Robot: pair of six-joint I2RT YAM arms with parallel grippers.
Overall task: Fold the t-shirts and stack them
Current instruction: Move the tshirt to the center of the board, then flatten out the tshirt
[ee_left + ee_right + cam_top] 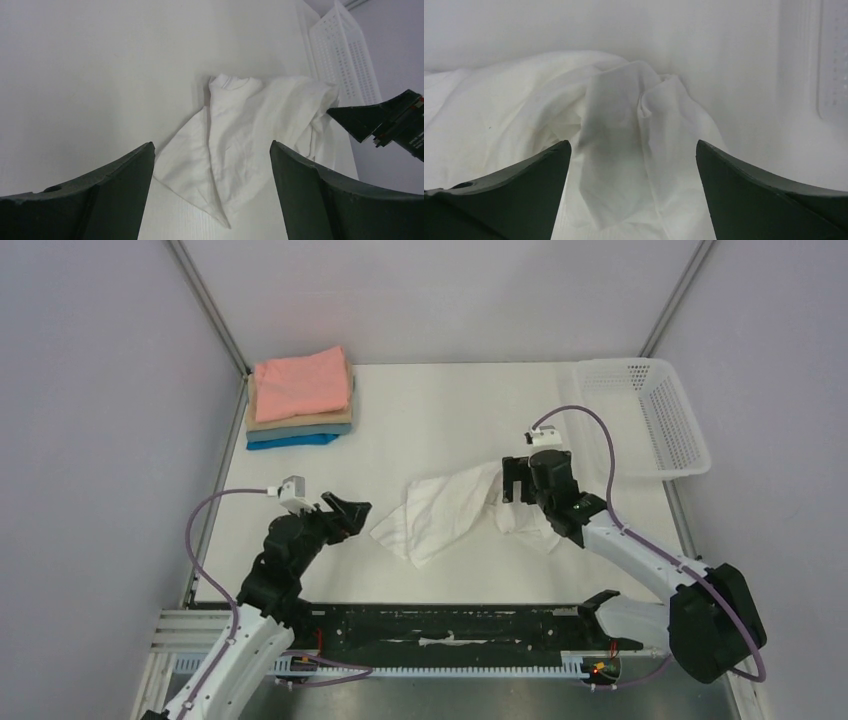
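The white t-shirt [450,515] lies crumpled on the worktop [430,410], just right of centre in the top view. One end spreads flat towards the lower left and the other is bunched under the right arm. The stack of folded shirts [300,400], salmon pink on top, sits well apart in the upper left, and the mesh basket [650,415] is at the upper right.

The left fingers [352,518] stand wide apart with nothing between them, hovering just left of the shirt's flat corner. The right fingers [510,483] are also spread wide over the bunched end. In the right wrist view a raised ridge of cloth stands between them, but neither finger pinches it.

The shirt looks thin, light and limp, so it will probably sag, drag and crease when lifted rather than keep any shape. Layers may also slip over each other. The best holds seem to be single edges, namely the shoulders either side of the collar [235,82] or the hem corners, so that the cloth can be pulled flat.
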